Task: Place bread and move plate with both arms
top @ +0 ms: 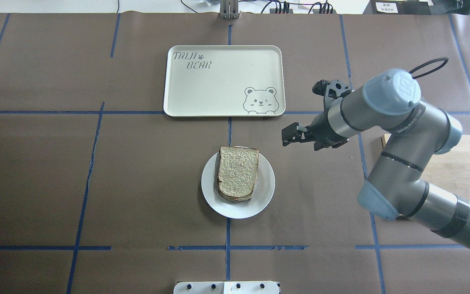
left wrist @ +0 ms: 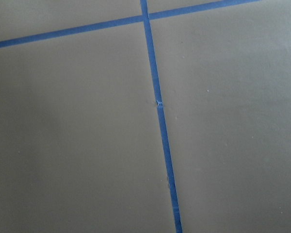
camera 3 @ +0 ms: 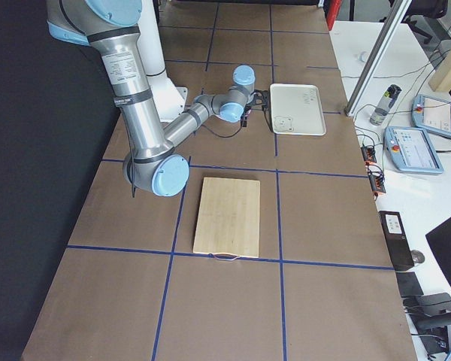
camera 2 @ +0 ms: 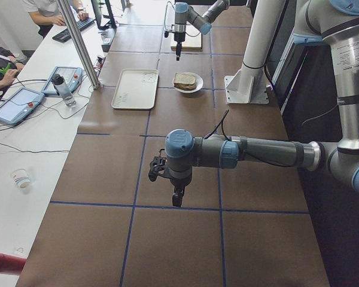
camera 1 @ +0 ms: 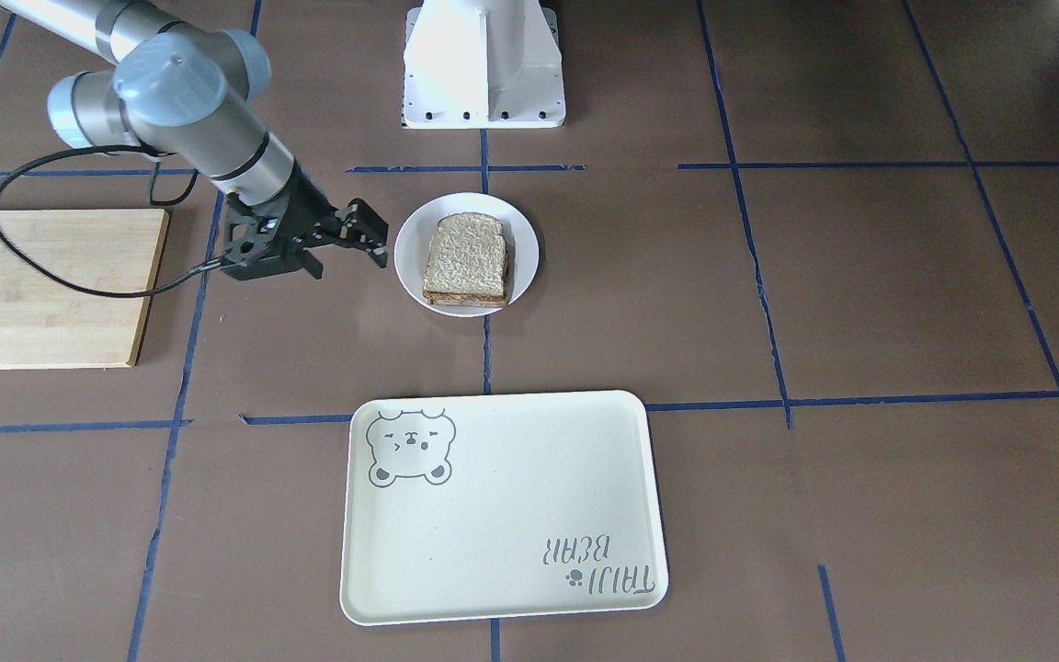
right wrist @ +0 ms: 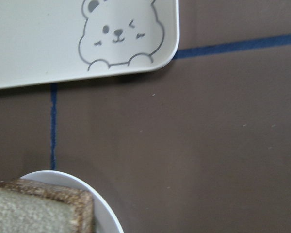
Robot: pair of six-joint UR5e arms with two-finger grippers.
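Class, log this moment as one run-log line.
bread: on plate | plate: on table, apart from tray | right gripper: open, empty, beside plate | left gripper: far off, state unclear

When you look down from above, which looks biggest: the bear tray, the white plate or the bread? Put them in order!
1. the bear tray, clearly the largest
2. the white plate, a bit wider than the slice on it
3. the bread, the smallest, lying on the plate
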